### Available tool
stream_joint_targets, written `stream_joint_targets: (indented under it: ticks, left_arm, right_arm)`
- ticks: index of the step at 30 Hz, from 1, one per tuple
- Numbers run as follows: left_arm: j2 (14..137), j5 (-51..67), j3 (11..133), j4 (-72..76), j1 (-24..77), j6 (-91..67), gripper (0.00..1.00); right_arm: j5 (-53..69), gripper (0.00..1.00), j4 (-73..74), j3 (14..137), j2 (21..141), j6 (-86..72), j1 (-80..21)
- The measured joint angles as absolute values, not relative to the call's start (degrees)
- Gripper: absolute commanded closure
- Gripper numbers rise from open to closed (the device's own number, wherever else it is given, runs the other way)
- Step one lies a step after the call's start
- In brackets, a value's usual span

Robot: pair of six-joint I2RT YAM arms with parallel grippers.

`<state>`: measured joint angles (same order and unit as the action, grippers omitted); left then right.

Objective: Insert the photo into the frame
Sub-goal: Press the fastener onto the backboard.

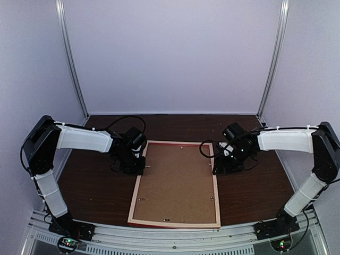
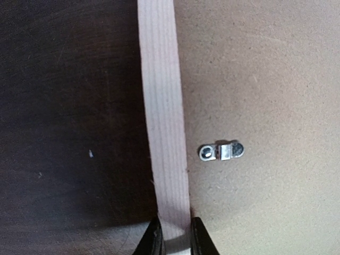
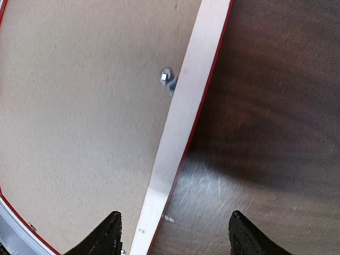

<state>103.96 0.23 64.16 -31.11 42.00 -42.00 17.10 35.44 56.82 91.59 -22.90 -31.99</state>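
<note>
The frame (image 1: 175, 222) lies face down on the table, pale wood back up, with a thin red edge showing. A brown backing board (image 1: 178, 183) fills its opening. The photo is hidden. My left gripper (image 1: 139, 169) sits at the frame's left rail, near the far end. In the left wrist view the left gripper (image 2: 175, 231) is shut on that pale rail (image 2: 164, 106), one finger on each side. My right gripper (image 1: 219, 167) is at the right rail. In the right wrist view the right gripper (image 3: 175, 223) stands open, straddling the rail (image 3: 186, 106) without holding it.
Small metal turn clips (image 2: 221, 152) (image 3: 168, 79) sit on the backing board beside the rails. The dark wooden table (image 1: 95, 186) is bordered by white walls on three sides. Both arms' cables trail near the frame's far corners.
</note>
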Motion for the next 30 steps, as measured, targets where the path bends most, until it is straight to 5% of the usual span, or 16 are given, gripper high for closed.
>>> stream_joint_targets:
  ticks: [11, 30]
  left_arm:
    - [103.96, -0.49, 64.14, -30.74, 42.00, -42.50, 0.86]
    - [103.33, -0.64, 62.98, -29.21, 42.00, -42.61, 0.86]
  right_arm:
    - [11.33, 0.26, 36.25, 47.59, 82.94, -33.78, -45.56]
    - [5.43, 0.39, 36.14, 46.26, 85.78, -40.58, -54.30]
